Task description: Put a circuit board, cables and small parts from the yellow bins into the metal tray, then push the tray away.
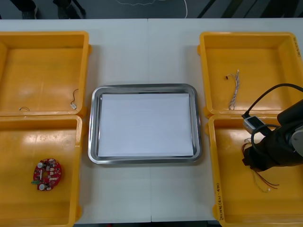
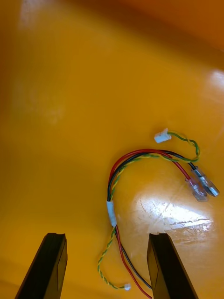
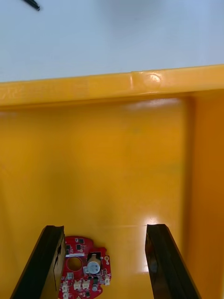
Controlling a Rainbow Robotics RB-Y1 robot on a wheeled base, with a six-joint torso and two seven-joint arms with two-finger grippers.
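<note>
1. The right claw (image 2: 106, 268) hangs over the near right yellow bin (image 1: 214, 179). Its two black fingers (image 2: 49, 266) stand apart, open, with nothing gripped.
2. The red and yellow cable (image 2: 140, 161) lies on that bin's floor. Its tail runs in between the fingers, close to one of them. Its loop and plugs lie beyond the fingertips.
3. In the front view the right arm (image 1: 279, 146) reaches over the same bin, with the cable just beside it.
4. The left claw (image 3: 105, 268) is over the near left yellow bin (image 1: 78, 189), also open and gripping nothing.
5. The round red circuit board (image 1: 47, 173) lies flat on that bin's floor. It sits well below the left claw's fingers, off to one side.
6. The metal tray (image 1: 144, 87), white inside, sits on the table (image 1: 142, 52) between the bins.
7. A twisted blue and white cable (image 1: 234, 90) lies in the far right yellow bin (image 1: 203, 71).
8. A thin black cable (image 1: 75, 100) lies in the far left yellow bin (image 1: 47, 34).
</note>
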